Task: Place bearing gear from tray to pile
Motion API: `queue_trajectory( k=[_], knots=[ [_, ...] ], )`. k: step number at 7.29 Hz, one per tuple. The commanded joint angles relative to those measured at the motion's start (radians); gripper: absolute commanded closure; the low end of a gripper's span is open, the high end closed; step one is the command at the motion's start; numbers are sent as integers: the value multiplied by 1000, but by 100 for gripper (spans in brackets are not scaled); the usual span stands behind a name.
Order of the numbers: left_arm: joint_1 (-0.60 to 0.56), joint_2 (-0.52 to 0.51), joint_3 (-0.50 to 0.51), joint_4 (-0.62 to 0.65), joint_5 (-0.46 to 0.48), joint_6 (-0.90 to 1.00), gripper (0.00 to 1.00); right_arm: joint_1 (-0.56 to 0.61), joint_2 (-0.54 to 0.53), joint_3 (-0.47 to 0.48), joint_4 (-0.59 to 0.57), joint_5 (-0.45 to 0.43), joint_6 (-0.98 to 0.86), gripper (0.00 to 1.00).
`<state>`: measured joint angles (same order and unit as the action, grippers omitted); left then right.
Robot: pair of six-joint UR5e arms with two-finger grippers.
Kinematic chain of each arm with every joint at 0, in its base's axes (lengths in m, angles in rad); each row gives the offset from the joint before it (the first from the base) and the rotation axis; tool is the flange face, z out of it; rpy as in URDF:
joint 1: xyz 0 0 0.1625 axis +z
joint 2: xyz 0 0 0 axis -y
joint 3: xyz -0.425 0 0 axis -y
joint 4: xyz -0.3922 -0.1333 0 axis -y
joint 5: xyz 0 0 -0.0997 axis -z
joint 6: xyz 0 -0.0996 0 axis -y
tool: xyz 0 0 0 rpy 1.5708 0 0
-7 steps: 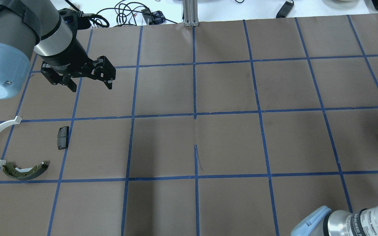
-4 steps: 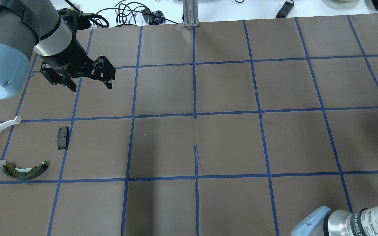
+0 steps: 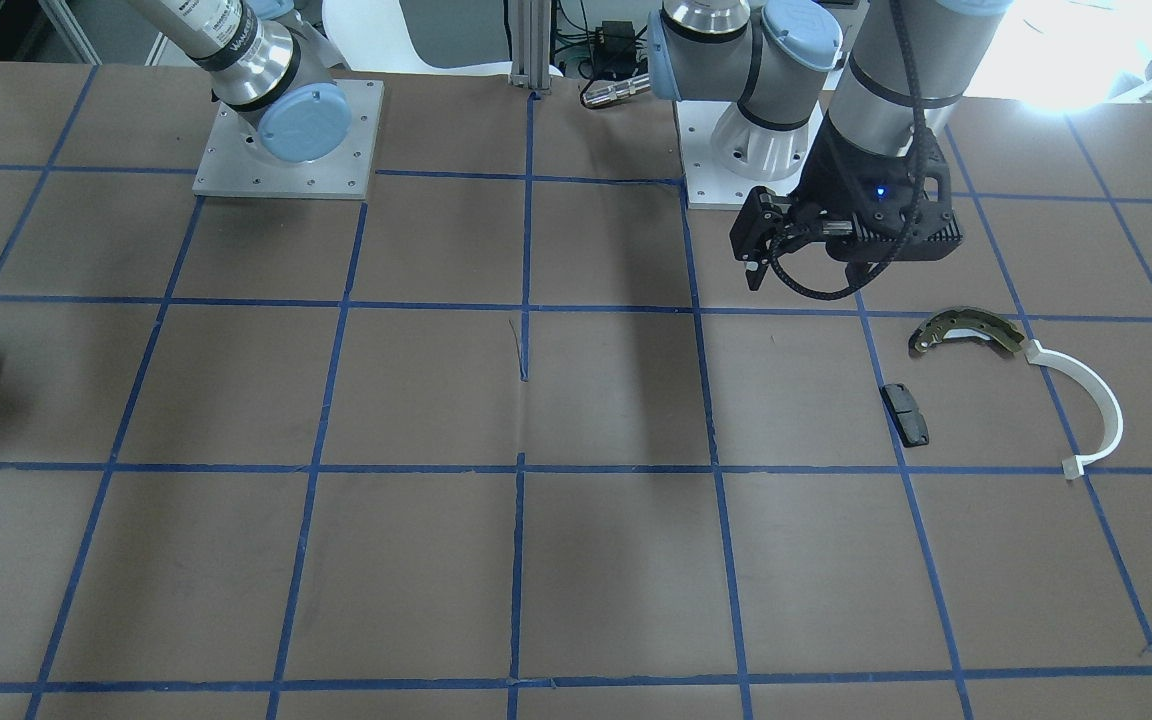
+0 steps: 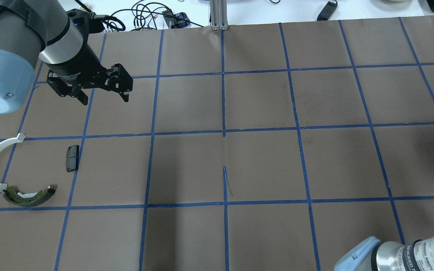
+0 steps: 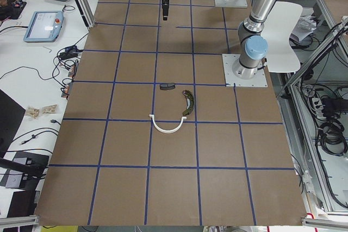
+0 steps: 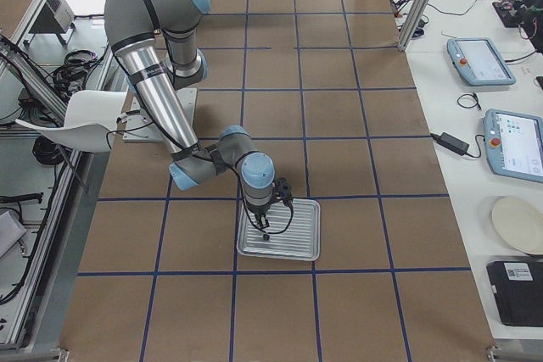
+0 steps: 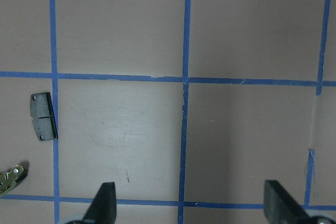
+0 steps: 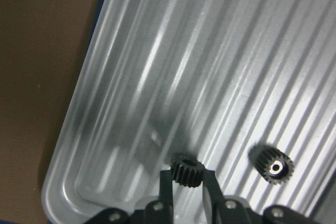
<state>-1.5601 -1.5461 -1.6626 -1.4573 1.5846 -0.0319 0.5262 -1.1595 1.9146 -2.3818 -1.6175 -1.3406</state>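
Tabletop [image 4: 262, 165]: brown, blue grid.
Right gripper [image 8: 187, 178]: you see it pinching bearing gear [image 8: 187, 169] over tray [image 8: 84, 145].
Left gripper [image 4: 106, 100]: spread, empty.

bearing gear [image 8: 187, 168] in my right gripper [image 8: 187, 176], over tray [image 8: 131, 77] | second gear [image 8: 274, 167] beside, in tray | pile [image 4: 72, 158] near my left gripper [image 4: 106, 100]

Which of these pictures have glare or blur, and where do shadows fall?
Front-facing view: blown-out white glare in the top right corner. Right wrist view: bright streaks on the ribbed silver metal tray, and the small black toothed gear between the fingertips looks soft. Overhead view: broad faint shadows on the brown paper-covered table.
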Motion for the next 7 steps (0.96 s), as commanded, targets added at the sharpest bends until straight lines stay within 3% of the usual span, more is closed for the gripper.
queue_trajectory(
  k=[1, 4, 7],
  knots=[
    [0, 0, 0, 5, 0, 1, 0, 0, -12, -3, 9, -2, 0, 85],
    [0, 0, 0, 5, 2, 1, 0, 56, -178, -58, 294, 2, 122, 85],
    [0, 0, -2, 5, 0, 1, 0, 341, -420, -46, 641, 23, 520, 85]
  ],
)
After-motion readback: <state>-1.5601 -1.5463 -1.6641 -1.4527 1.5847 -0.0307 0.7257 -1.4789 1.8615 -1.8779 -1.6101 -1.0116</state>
